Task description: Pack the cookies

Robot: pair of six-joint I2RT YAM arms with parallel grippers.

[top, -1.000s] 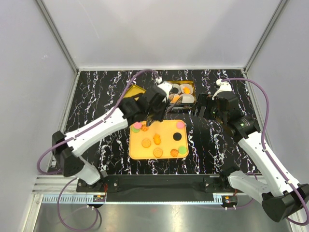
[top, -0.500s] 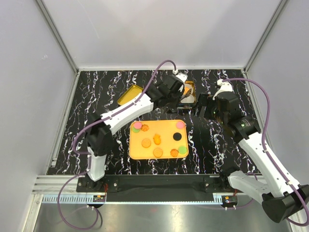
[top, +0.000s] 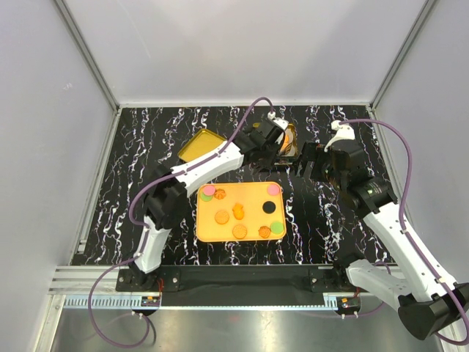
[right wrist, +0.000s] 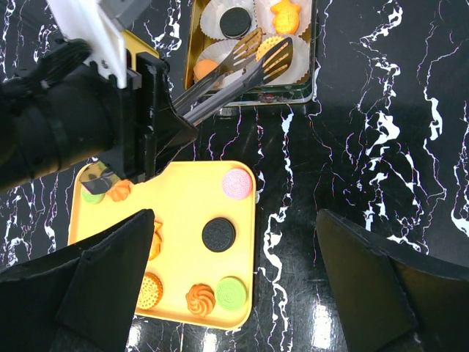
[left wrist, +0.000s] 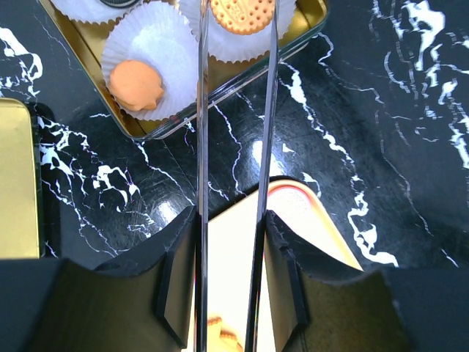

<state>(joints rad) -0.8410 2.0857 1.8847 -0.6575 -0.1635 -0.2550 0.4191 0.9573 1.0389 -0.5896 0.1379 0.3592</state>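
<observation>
My left gripper (left wrist: 231,220) is shut on metal tongs (left wrist: 201,110) and reaches over the open gold tin (top: 287,139) at the back. The tong tips (right wrist: 258,55) sit on either side of a round golden cookie (left wrist: 242,15) over a white paper cup; I cannot tell whether it rests in the cup. Other cups hold an orange cookie (left wrist: 136,83), a black one (right wrist: 236,20) and another orange one (right wrist: 286,16). The yellow tray (top: 253,220) holds several cookies, among them pink (right wrist: 237,183), black (right wrist: 218,234) and green (right wrist: 231,293). My right gripper (right wrist: 234,220) is open and empty above the bare tabletop, just past the tray's back right corner.
The tin's gold lid (top: 199,145) lies at the back left of the tray. The left arm (top: 205,165) stretches diagonally over the tray's back left corner. The black marbled tabletop (top: 330,227) is ringed by white walls.
My left arm has swung from above the tray's back left to the tin at the back, taking the tongs with it. The right arm has hardly moved.
</observation>
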